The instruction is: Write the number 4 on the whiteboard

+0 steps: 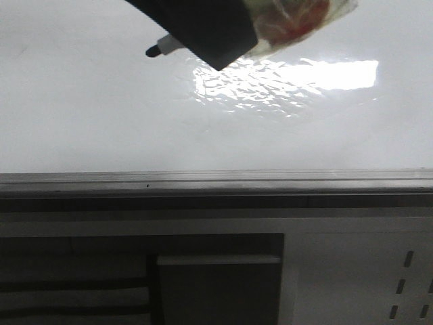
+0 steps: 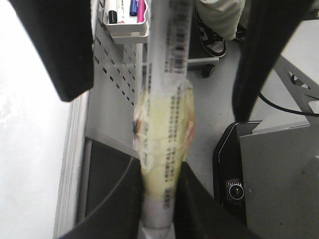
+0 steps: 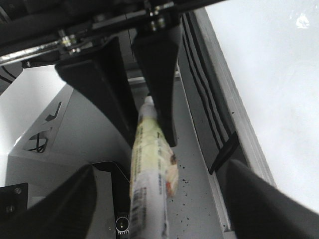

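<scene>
The whiteboard [image 1: 88, 115] is glossy white with a bright glare patch [image 1: 298, 78] and a grey bottom rail [image 1: 216, 181]. No number 4 shows on it. My left gripper [image 2: 158, 199] is shut on a marker [image 2: 164, 124] wrapped in yellowish tape. In the front view the marker's black tip [image 1: 154, 51] sticks out left of the gripper [image 1: 196, 27], in front of the board's upper part; I cannot tell if it touches. My right gripper [image 3: 162, 167] is open, its fingers wide on either side of the marker's rear end [image 3: 149, 199], not touching it.
A dark cabinet panel [image 1: 216, 284] and a perforated grey panel [image 1: 406, 284] lie below the rail. A small tray [image 2: 127, 27] with spare markers hangs on the perforated panel. A person's shoes [image 2: 212, 37] and a black camera base [image 2: 234, 189] are on the floor side.
</scene>
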### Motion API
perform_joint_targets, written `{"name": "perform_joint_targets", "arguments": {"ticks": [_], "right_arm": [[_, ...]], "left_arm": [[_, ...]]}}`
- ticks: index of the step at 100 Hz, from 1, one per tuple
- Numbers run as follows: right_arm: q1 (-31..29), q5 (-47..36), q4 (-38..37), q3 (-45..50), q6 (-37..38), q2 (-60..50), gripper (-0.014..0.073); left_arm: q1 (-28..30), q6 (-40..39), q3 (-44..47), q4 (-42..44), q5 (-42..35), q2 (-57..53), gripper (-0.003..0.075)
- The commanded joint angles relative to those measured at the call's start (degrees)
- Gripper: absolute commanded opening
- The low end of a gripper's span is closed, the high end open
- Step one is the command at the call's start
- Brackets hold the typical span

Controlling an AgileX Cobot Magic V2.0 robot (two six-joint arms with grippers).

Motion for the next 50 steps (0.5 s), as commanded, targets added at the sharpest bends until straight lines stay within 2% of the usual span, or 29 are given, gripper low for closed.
{"name": "perform_joint_targets", "arguments": {"ticks": [1,27,50], "right_arm": [[0.2,-0.8,3.2,-2.0,-0.8,-0.6,0.0373],[0.2,0.7,3.2,-2.0,-0.8,-0.6,0.0158],[0.2,1.5,3.2,-2.0,-0.8,-0.6,0.0052]], "left_arm": [[-0.5,0.1,-2.0,-1.4,-2.3,-1.2,-0.0020],[-0.5,0.1,-2.0,-1.4,-2.3,-1.2,-0.0020],[-0.5,0.1,-2.0,-1.4,-2.3,-1.2,-0.0014]]}}
